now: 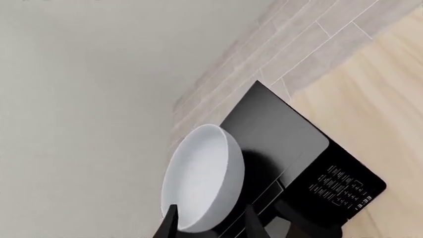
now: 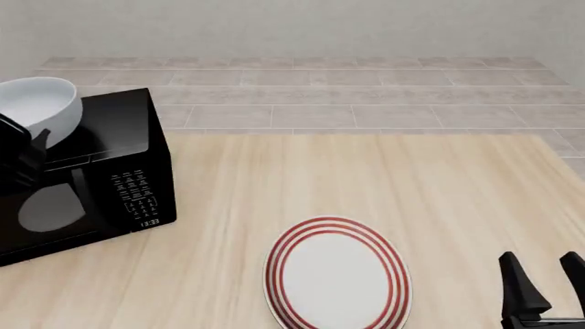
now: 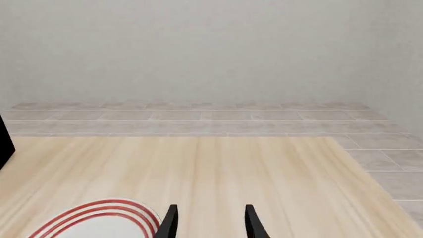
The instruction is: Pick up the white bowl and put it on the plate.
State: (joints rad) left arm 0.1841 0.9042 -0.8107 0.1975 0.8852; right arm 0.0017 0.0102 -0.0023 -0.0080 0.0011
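White bowl (image 2: 35, 104), tilted, sits gripped by the left gripper (image 2: 32, 147) at upper left, on the microwave (image 2: 109, 171). Its display reads 13:33. Right gripper (image 2: 541, 271) rests open, lower right, beside the plate (image 2: 336, 277).

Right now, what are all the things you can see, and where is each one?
Deep, round, glossy white bowl: one, white, tilted, resting on the microwave's top at the table's far left, its rim between the left gripper's fingers.
Boxy black microwave: one, black with white keypad marks, on the table's left side.
Flat round plate with red rings: one, white and red, on the table near the front, middle.
Light wooden table: one, pale wood.
Left gripper: one, black, at the bowl's rim.
Right gripper: one, black, open, empty, right of the plate.
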